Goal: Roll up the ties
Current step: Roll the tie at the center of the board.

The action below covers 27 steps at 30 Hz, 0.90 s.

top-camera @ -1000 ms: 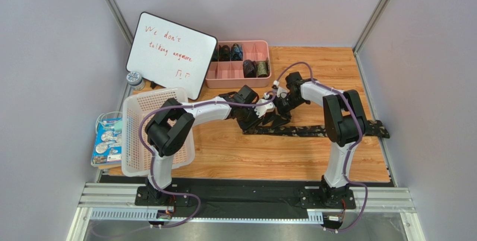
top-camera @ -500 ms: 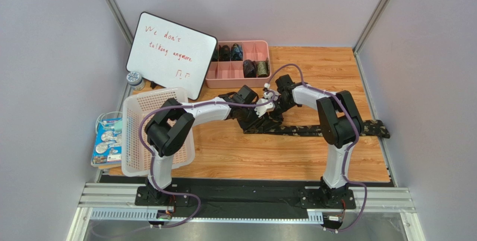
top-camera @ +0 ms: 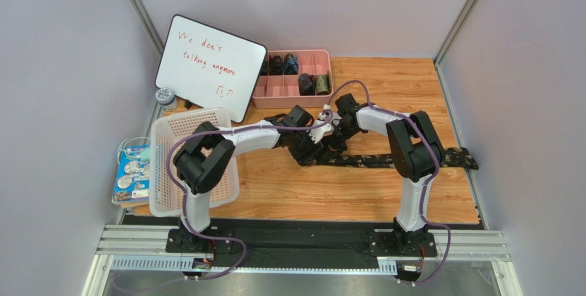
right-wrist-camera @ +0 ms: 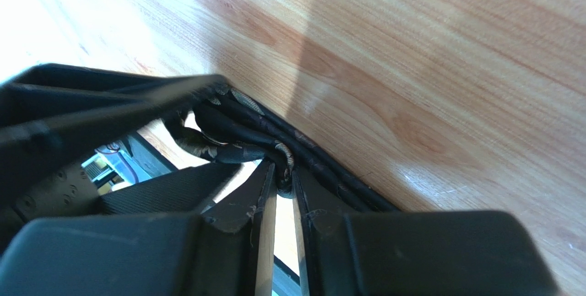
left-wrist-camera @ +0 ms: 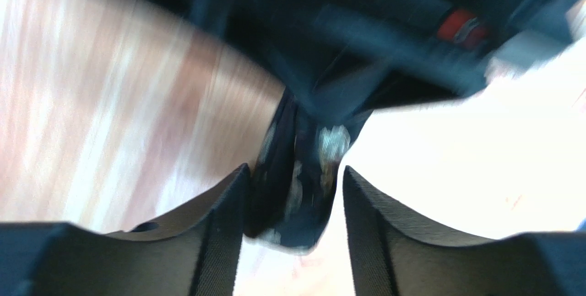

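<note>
A dark patterned tie [top-camera: 385,160] lies stretched across the wooden table, its left end bunched into a small fold between both grippers. My right gripper [top-camera: 335,137] comes from the right, and in the right wrist view its jaws [right-wrist-camera: 283,169] pinch a fold of the tie [right-wrist-camera: 234,135]. My left gripper [top-camera: 315,150] meets it from the left. In the blurred left wrist view the tie's folded end [left-wrist-camera: 289,193] sits between the left gripper's [left-wrist-camera: 294,172] parted fingers, against one finger with a gap to the other. Several rolled ties [top-camera: 306,83] sit in the pink tray.
The pink divided tray [top-camera: 292,93] stands behind the grippers. A whiteboard [top-camera: 210,63] leans at the back left. A white basket [top-camera: 172,172] sits at the left beside the left arm, with small items on a blue pack [top-camera: 132,172] further left.
My right gripper has moved left and shut on the tie's bunched end. My left gripper's jaws have widened. The tie's far right end has stayed where it was.
</note>
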Available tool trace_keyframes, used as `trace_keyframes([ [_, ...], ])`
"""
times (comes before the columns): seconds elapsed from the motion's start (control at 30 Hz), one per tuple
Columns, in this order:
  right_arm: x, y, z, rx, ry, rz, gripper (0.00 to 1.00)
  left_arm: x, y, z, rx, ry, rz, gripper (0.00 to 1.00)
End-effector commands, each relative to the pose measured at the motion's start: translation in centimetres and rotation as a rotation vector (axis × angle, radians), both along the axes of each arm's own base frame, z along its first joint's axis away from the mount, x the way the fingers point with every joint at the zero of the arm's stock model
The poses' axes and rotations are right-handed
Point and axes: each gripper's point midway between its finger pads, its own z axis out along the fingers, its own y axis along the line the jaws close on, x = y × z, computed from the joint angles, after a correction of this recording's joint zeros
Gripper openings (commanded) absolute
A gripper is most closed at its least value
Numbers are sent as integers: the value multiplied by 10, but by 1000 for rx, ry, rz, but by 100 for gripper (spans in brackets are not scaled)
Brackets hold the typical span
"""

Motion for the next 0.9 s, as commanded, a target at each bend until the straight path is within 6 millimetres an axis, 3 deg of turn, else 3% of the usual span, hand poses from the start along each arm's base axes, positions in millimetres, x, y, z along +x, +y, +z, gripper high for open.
trace_keyframes([
  [0.0,-1,-26,-46,-209,-5,-1,18,1,17,33,-86,35,163,61],
  [0.07,-1,-26,-46,-211,-2,1,18,8,22,52,-164,68,289,62],
  [0.17,-1,-25,-47,-208,5,-2,18,11,35,53,-211,130,438,62],
  [0.53,-3,-24,-50,-206,16,4,18,4,37,20,-245,331,582,63],
  [0.63,-3,-25,-50,-211,19,3,18,6,34,21,-291,363,611,56],
  [0.77,-2,-25,-51,-215,17,1,18,11,27,36,-373,361,622,36],
  [0.87,-2,-25,-51,-216,17,1,18,11,19,45,-429,390,614,28],
])
